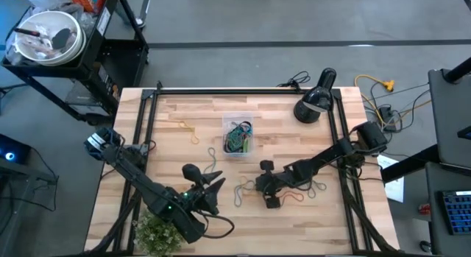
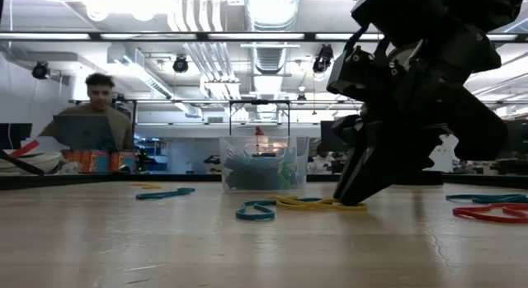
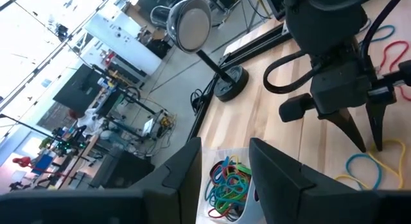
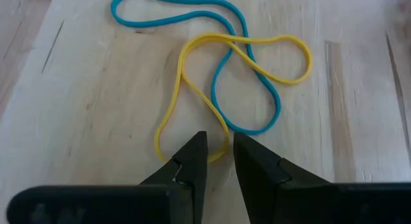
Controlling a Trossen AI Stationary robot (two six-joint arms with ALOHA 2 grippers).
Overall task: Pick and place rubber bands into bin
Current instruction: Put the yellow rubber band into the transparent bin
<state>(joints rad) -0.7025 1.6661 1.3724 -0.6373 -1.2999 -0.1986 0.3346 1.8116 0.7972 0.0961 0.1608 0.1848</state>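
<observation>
Right hand [image 4: 218,153] is down at the pale wooden table [image 1: 309,220], its two dark fingers standing a narrow gap apart with the end of a thin yellow rubber loop [image 4: 212,89] lying between their tips; whether the loop is actually pinched cannot be told. That yellow band crosses a thin blue rubber loop [image 4: 192,12] lying flat on the wood beside it. From table height the same hand [image 2: 351,197] touches the surface just in front of the yellow and blue bands, with a red band [image 2: 487,212] off to one side.

Left hand [image 1: 210,191] hovers near the front of the table, its fingers moderately apart and holding nothing; past them its wrist camera sees the small clear rectangular plastic bin [image 3: 225,185].

The bin [image 1: 238,135] stands near the table's middle, toward the far edge, holding a tangle of blue, green and dark bands. More loose bands [image 1: 309,191] lie by the right arm, and a yellow one [image 1: 188,129] lies left of the bin.
</observation>
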